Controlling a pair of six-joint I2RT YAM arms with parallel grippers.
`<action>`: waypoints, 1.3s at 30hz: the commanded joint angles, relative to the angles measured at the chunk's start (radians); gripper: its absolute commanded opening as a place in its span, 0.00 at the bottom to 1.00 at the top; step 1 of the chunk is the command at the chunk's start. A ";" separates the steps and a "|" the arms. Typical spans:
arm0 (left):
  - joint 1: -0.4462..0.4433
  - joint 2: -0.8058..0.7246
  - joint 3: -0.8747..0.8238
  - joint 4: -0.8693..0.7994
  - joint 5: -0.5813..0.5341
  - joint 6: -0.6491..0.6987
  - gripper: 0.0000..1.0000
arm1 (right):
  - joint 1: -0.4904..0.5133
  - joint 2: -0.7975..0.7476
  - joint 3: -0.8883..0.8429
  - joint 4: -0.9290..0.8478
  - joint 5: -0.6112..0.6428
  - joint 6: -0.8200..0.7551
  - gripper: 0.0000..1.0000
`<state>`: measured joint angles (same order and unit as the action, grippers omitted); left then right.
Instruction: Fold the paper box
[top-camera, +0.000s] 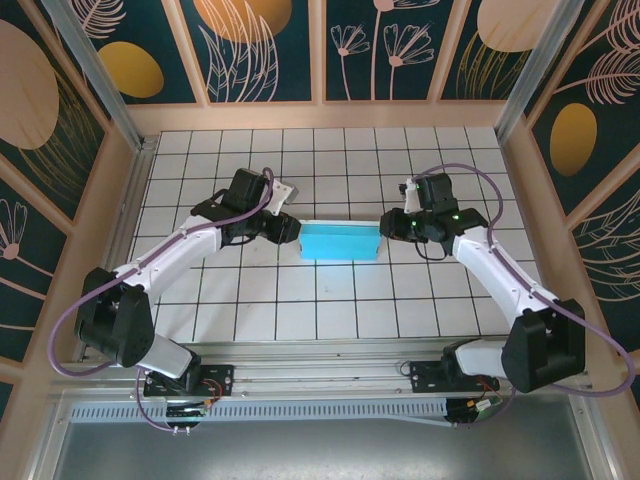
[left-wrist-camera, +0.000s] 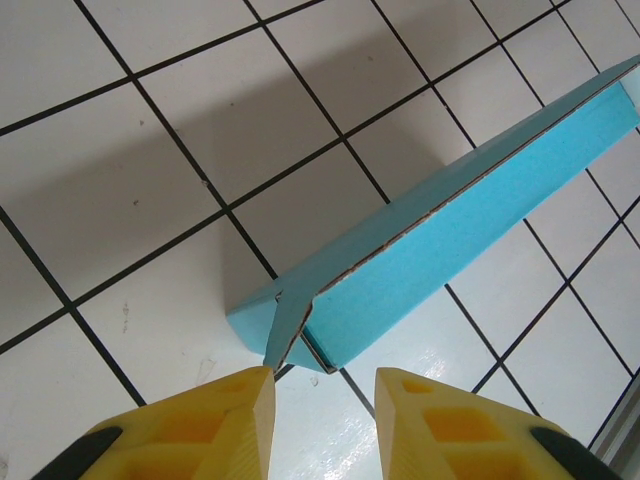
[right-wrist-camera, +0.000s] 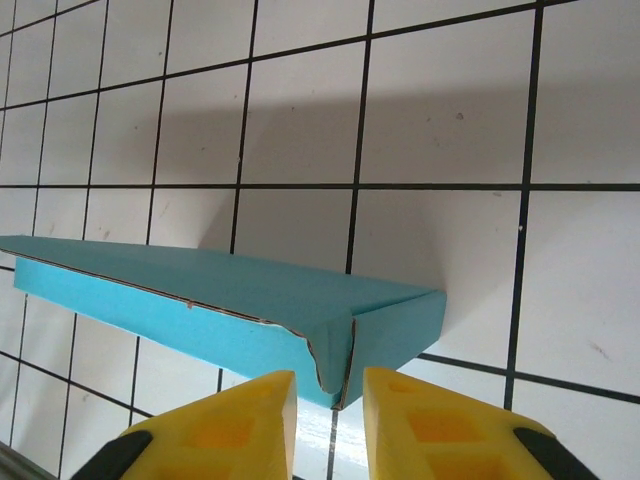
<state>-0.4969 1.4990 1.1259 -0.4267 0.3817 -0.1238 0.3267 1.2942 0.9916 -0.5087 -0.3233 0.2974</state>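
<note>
My left arm (top-camera: 170, 255) reaches up from its base and angles inward, wrist low over the table, with my left gripper (top-camera: 285, 228) pointing to the right. My right arm (top-camera: 495, 265) mirrors it, and my right gripper (top-camera: 392, 225) points left, so the two face each other, well apart. My left yellow fingers (left-wrist-camera: 220, 420) stand parted with a clear gap. My right yellow fingers (right-wrist-camera: 440, 420) stand closer together, a narrow gap between them, pinching nothing.

Lab booth (gridded tabletop (top-camera: 330, 160), patterned walls (top-camera: 260, 50))
</note>
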 joint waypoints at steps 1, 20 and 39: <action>-0.003 0.015 0.026 0.007 -0.007 -0.013 0.32 | -0.004 0.021 0.004 0.032 0.001 -0.009 0.24; -0.003 0.039 0.049 0.021 -0.056 -0.059 0.30 | 0.022 0.051 0.014 0.050 -0.006 -0.003 0.01; -0.003 0.097 0.110 0.039 -0.104 -0.002 0.29 | 0.036 0.048 0.030 0.030 0.013 -0.007 0.00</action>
<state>-0.4969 1.5719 1.2030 -0.3954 0.2752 -0.1497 0.3519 1.3327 0.9920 -0.4675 -0.3225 0.2939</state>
